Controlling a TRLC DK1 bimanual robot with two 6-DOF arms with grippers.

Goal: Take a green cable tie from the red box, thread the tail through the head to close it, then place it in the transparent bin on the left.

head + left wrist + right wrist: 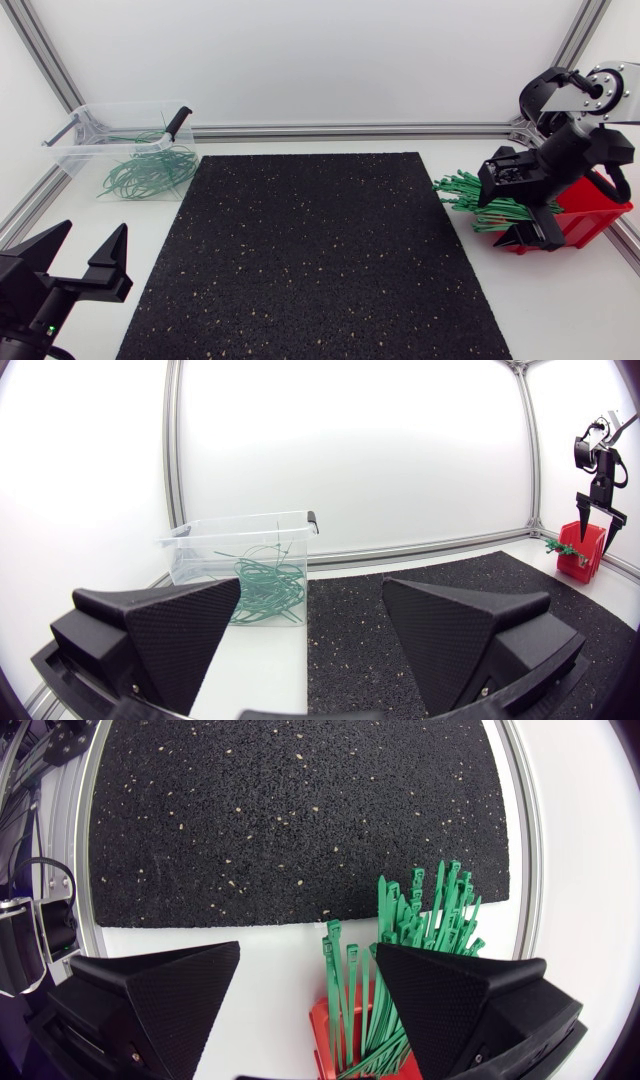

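Lower empty, wide-open right gripper (308,948) onto green cable ties (420,920) fanning toward nine o'clock from red box (325,1032); pinch just one.

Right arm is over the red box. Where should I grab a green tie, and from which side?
Probably the free ends of the green ties that fan past the red box toward the mat, from above with the open right gripper: there they spread apart.

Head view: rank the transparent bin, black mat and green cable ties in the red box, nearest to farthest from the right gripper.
1. Green cable ties, at the right gripper, right side.
2. Black mat, table's middle.
3. Transparent bin, far left corner.
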